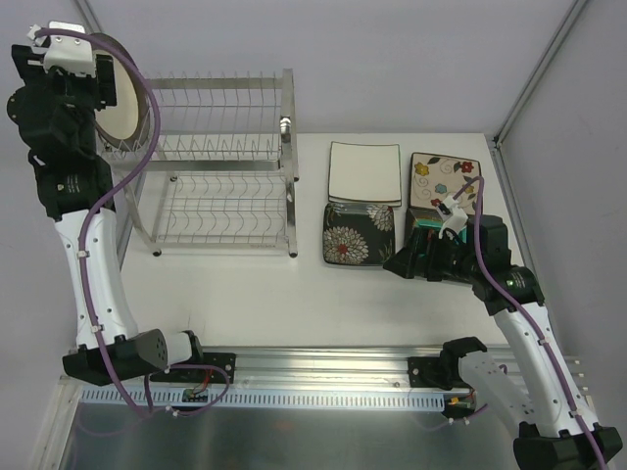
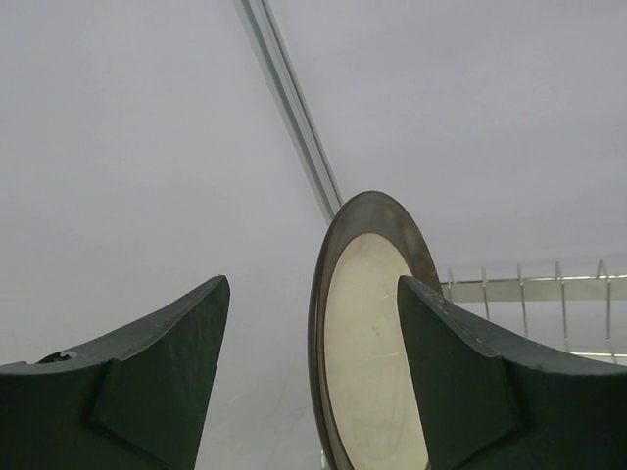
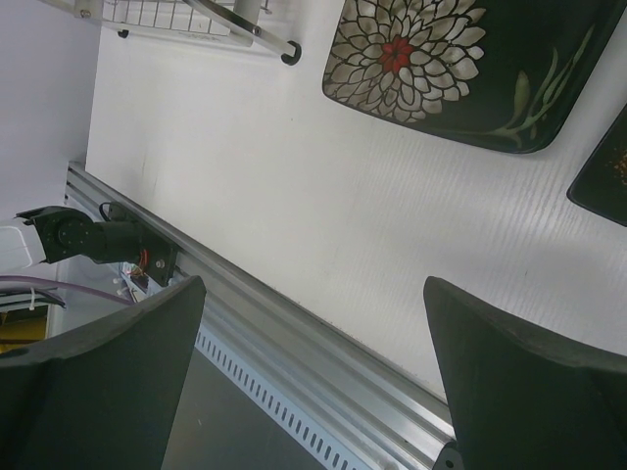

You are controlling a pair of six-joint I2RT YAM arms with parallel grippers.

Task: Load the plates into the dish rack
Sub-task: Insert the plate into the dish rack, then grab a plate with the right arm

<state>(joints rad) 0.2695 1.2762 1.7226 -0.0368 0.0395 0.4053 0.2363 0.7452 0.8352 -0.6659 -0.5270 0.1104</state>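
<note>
My left gripper (image 1: pixel 106 76) is raised at the far left end of the rack (image 1: pixel 288 108), up by its top tier. From the wrist, that left gripper (image 2: pixel 312 281) has its fingers spread apart, and the round plate (image 2: pixel 367 372) stands on edge between them, much closer to the right finger than the left; I cannot tell if that finger touches it. There is clear space between the plate's dark rim and the left finger, so I am not squeezing it. From above, the round plate (image 1: pixel 127 103) stands upright at the left end of the top tier. My right gripper (image 1: pixel 397 262) sits low over the table (image 1: pixel 245 294), at the near right corner of the black plate (image 1: pixel 359 233), jaws wide and empty. Through that right gripper (image 3: pixel 315 284) I see bare table, with the black plate (image 3: pixel 460 69) beyond. The white plate (image 1: pixel 364 173) and flowered plate (image 1: pixel 443 181) lie flat behind, and the teal plate (image 1: pixel 423 227) is mostly hidden under my right wrist.
</note>
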